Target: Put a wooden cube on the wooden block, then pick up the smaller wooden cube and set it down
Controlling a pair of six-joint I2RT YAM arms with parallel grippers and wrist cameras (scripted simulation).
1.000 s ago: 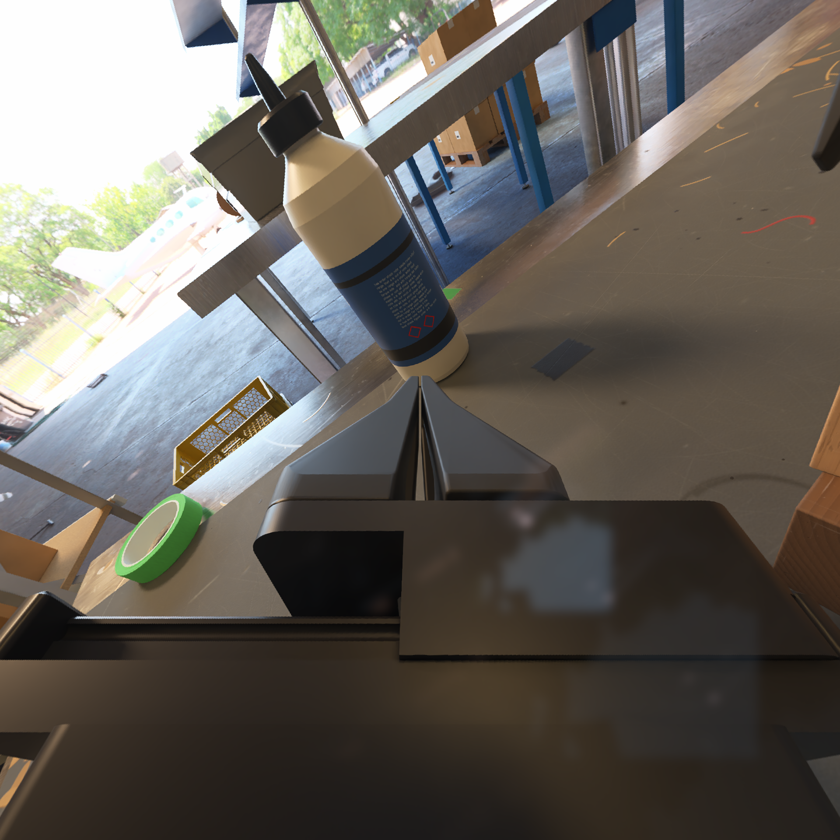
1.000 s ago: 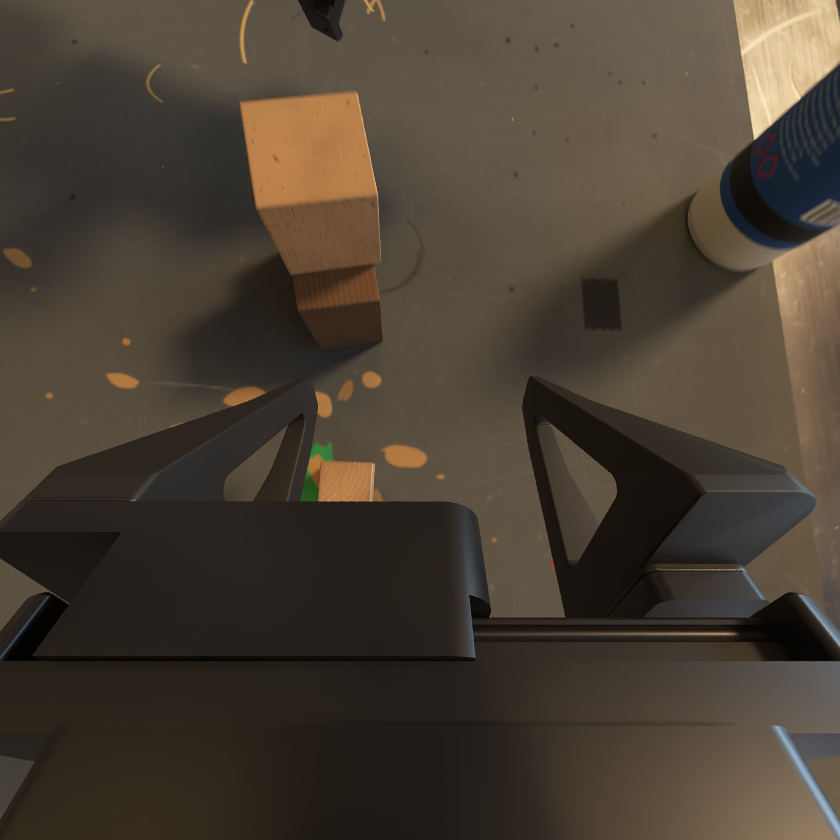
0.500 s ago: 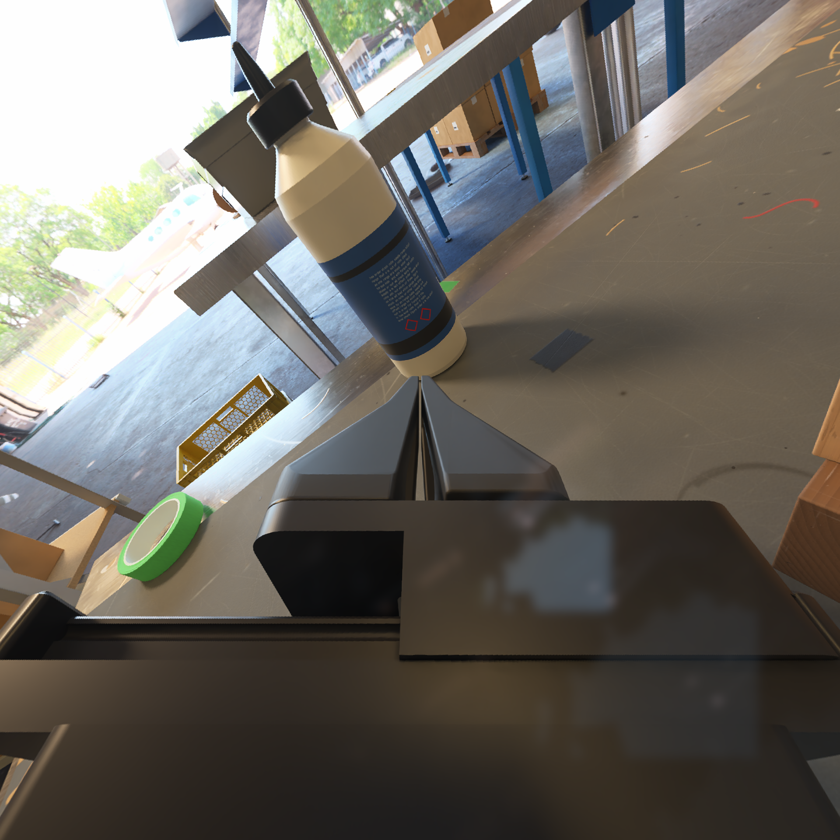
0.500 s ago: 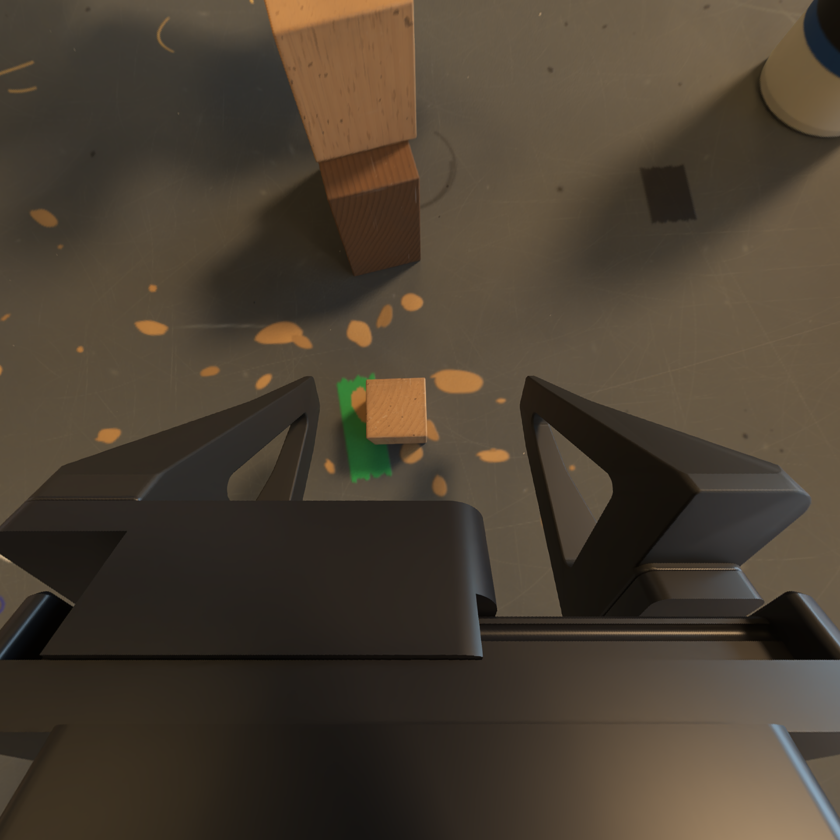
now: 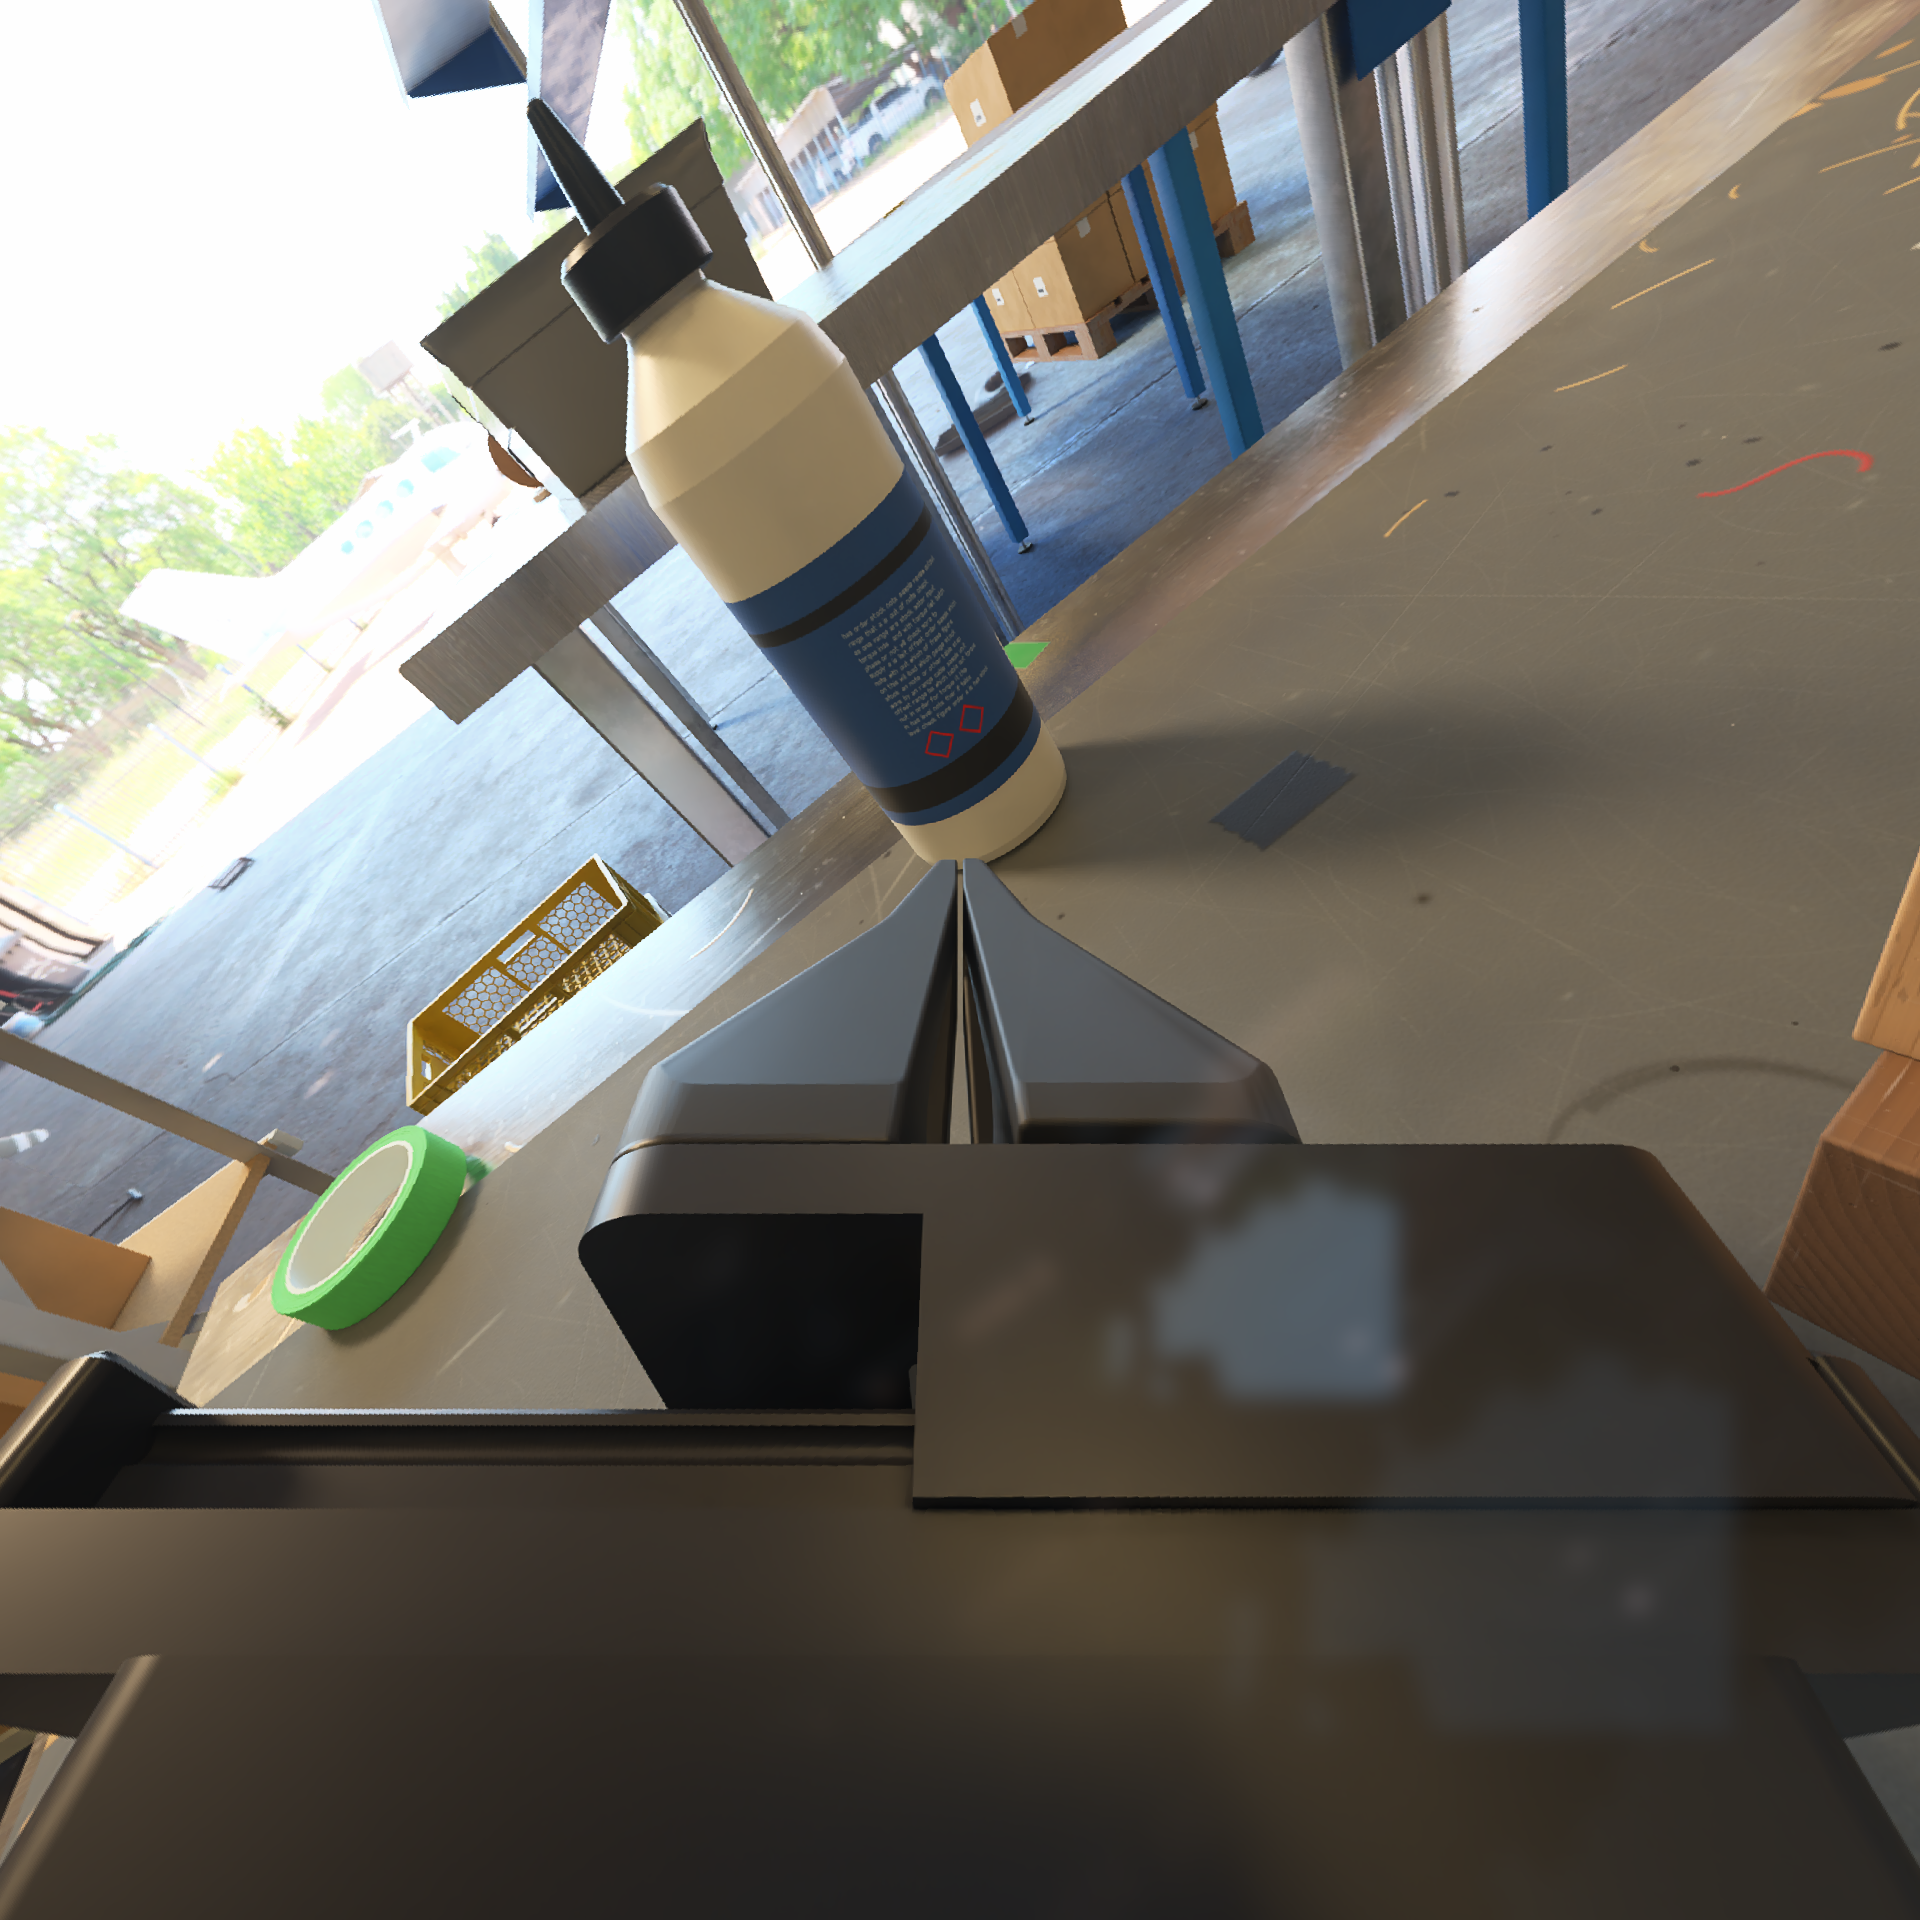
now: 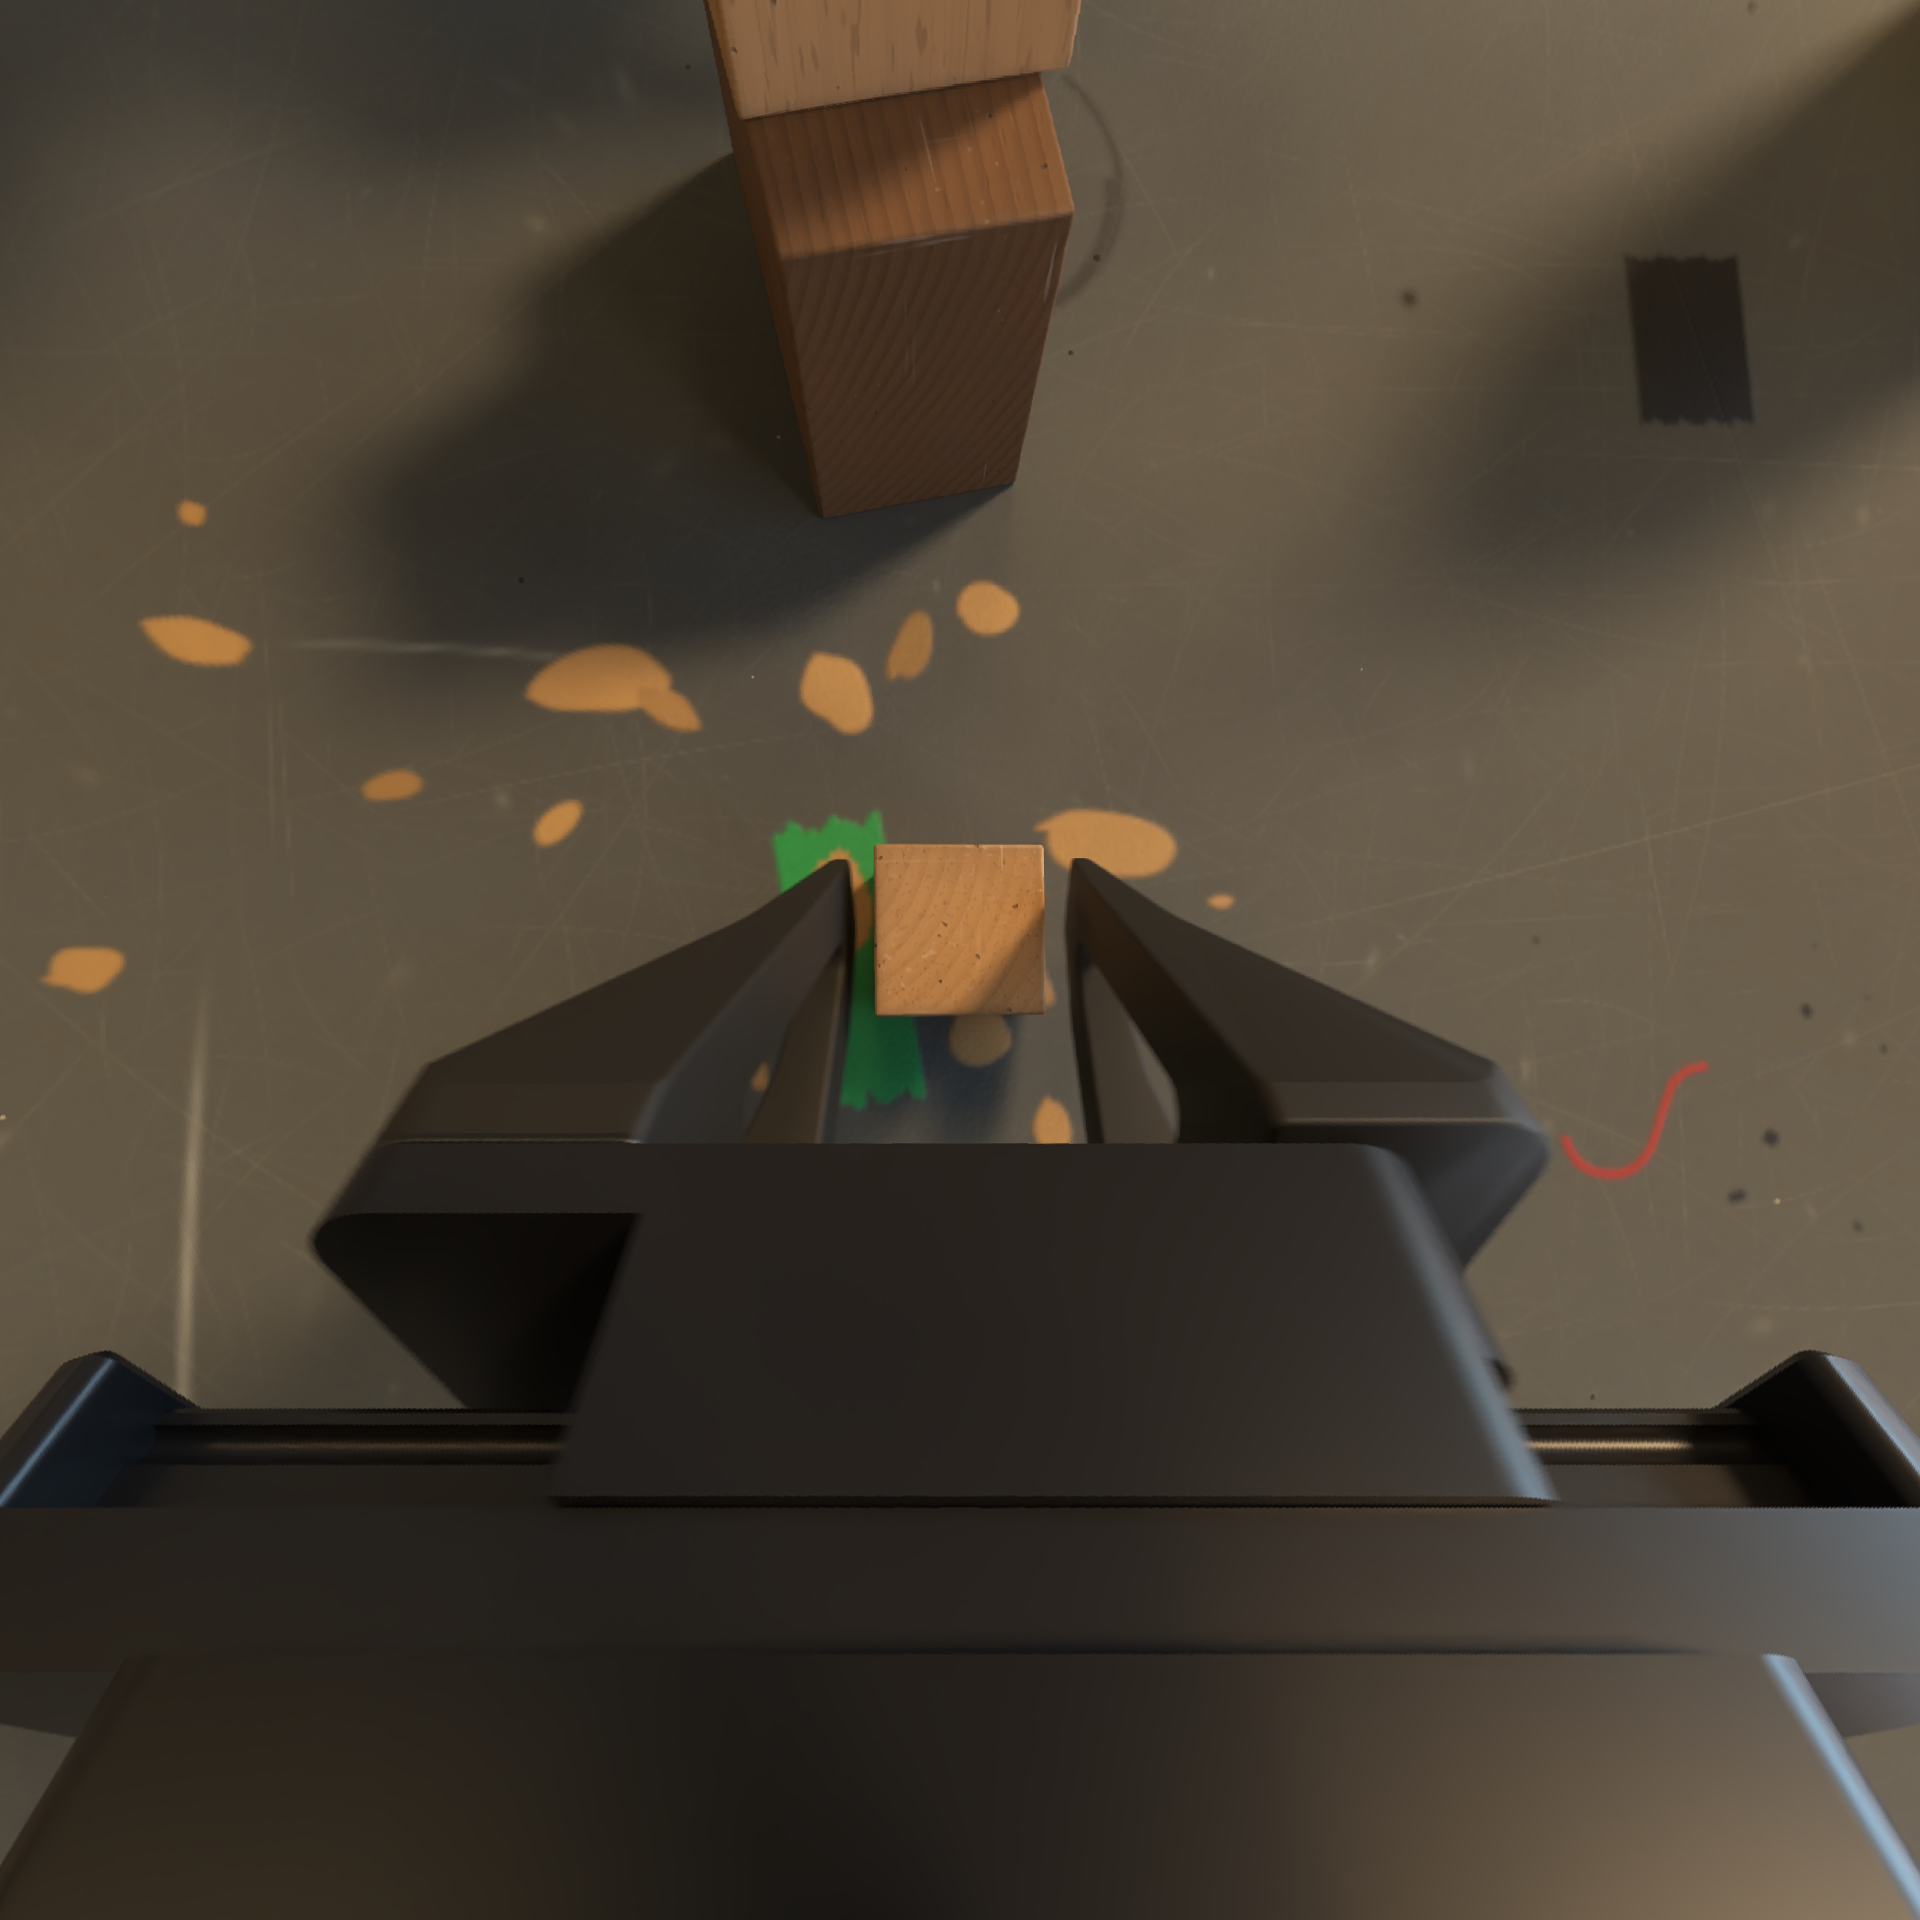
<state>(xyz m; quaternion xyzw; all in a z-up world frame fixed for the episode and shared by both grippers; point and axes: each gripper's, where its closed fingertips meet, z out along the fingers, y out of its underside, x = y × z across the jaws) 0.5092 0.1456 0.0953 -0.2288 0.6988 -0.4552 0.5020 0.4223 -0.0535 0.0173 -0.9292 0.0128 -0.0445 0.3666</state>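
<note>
A light wooden cube (image 6: 894, 42) sits on a darker upright wooden block (image 6: 914, 312); both show at the right edge of the left wrist view, the cube (image 5: 1896, 987) above the block (image 5: 1860, 1216). The smaller wooden cube (image 6: 958, 928) lies on the table, partly over a green tape patch (image 6: 883, 1070). My right gripper (image 6: 961, 873) is low over it, its fingers on either side of the small cube with a slim gap at each side. My left gripper (image 5: 959, 868) is shut and empty, pointing at the base of a bottle.
A cream and blue glue bottle (image 5: 831, 540) stands near the table's far edge. A green tape roll (image 5: 364, 1231) lies by the left edge. A dark tape patch (image 6: 1688, 338) and orange paint spots mark the grey table (image 6: 1455, 727).
My right gripper moved back and down over the small cube, and its fingers closed in from wide open to just beside it. The left gripper has barely shifted.
</note>
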